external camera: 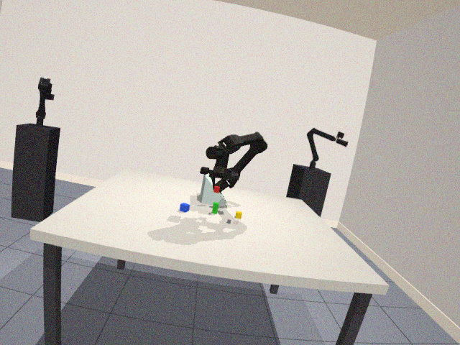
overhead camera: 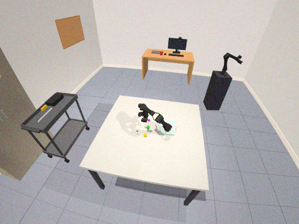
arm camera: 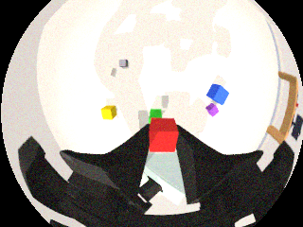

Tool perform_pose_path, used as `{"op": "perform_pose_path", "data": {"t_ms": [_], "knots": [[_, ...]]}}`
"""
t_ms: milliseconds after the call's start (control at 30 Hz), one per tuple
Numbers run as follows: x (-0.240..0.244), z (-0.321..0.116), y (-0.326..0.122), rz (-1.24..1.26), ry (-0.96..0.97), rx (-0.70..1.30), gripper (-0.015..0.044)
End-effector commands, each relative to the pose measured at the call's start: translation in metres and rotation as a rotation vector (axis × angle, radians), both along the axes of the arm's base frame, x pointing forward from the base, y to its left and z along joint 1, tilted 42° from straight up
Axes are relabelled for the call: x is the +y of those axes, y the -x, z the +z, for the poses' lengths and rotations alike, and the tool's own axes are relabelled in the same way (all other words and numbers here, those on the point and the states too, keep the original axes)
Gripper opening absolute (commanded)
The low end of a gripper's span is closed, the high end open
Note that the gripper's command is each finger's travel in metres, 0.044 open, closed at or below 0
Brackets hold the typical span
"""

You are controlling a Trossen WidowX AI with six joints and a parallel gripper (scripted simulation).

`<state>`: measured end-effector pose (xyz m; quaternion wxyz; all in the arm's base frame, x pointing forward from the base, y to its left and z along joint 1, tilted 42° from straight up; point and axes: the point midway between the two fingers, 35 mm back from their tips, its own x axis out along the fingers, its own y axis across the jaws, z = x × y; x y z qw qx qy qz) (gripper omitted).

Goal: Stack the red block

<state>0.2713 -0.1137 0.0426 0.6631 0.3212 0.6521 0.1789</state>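
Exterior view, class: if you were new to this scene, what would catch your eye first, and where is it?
The red block stands out first: the gripper is shut on it and holds it in the air above the white table. Just below and in front stands the green tower, upright. A blue block lies to its left and a yellow block to its right, each standing apart from it.

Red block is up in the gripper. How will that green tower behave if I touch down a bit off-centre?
The green tower looks taller than wide, so it would probably tip if nudged sideways. The red block, clamped in the gripper, looks about as wide as its top, leaving little margin.
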Motion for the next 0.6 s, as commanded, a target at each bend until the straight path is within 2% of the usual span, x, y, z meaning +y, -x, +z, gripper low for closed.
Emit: {"op": "perform_pose_path", "data": {"t_ms": [0,400,567], "knots": [[-0.001,0.002,0.001,0.006,0.001,0.001,0.0],[0.012,0.01,0.036,0.007,0.0,0.003,0.0],[0.02,0.001,0.033,0.007,0.0,0.003,0.0]]}}
